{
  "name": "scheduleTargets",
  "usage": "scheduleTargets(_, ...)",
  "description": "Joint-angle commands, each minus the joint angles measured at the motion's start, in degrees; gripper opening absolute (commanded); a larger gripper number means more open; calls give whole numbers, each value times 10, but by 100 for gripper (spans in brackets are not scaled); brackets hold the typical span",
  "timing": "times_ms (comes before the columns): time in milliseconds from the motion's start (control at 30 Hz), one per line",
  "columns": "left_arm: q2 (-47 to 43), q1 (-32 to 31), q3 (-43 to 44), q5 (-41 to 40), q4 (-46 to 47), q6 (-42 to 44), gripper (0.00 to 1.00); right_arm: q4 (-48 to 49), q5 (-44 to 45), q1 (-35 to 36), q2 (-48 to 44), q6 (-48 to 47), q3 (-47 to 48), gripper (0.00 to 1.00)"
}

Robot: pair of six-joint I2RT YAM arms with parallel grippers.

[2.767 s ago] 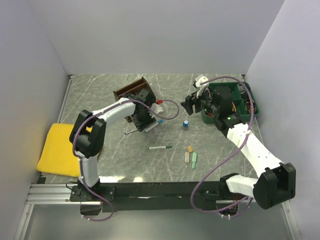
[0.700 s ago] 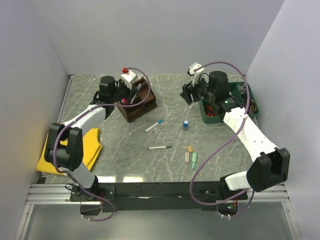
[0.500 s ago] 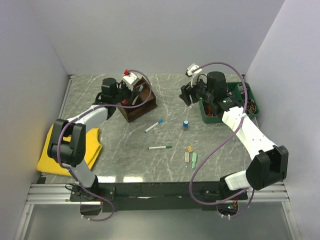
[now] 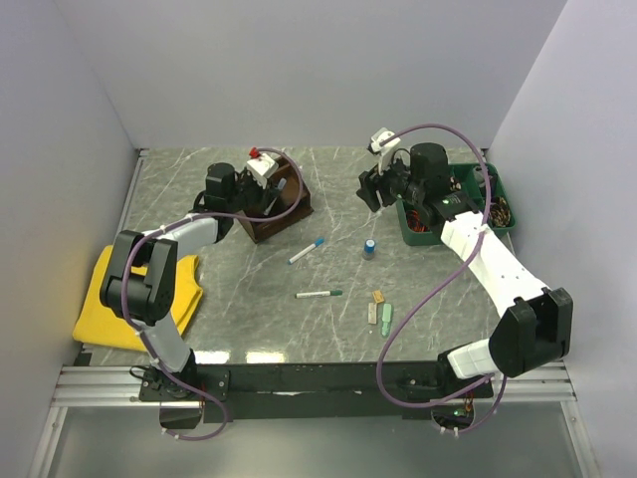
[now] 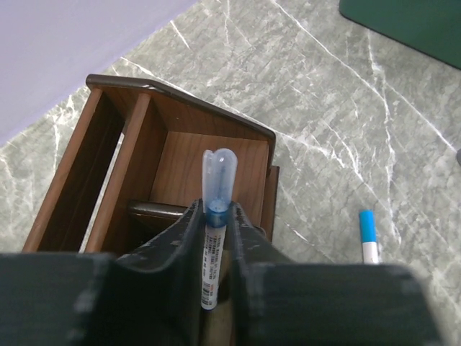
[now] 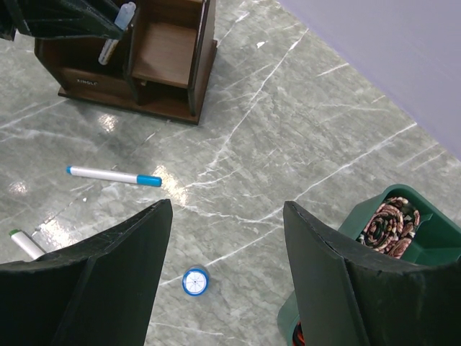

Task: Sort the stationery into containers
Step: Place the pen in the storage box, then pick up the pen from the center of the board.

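The pen with the pale blue cap had a white sticker with tiny black print on its side, but the words were too small to read. The left gripper was narrow and held this pen upright, one finger on each side, over the brown wooden organiser. It was not clear if the pen's tip was inside a box. The organiser stood near the far edge of the tabletop, left of the middle. A small pale label on its front was also too small to read. The right gripper was wide with nothing in it, up in the air beside a green bin in the far right corner. A white pen with a blue cap lay flat near the middle. A white pen with a green cap lay closer to the near edge. A small blue-topped cylinder stood a little toward the right edge. A tan eraser, a white eraser and a pale green eraser lay close together. The tabletop was grey-green stone with white lines and shiny spots. A yellow cloth lay at the left edge. The walls were plain and pale.
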Motion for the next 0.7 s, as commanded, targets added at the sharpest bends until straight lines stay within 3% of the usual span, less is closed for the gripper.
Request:
scheduleTargets(0, -3, -2, -6, -4, 30, 9, 27, 14, 8, 5, -4, -5, 2, 71)
scheduleTargets(400, -23, -2, -11, -37, 20, 27, 42, 23, 8, 8, -13, -1, -11, 71)
scheduleTargets(667, -76, -1, 16, -32, -20, 30, 46, 36, 7, 11, -21, -2, -17, 71)
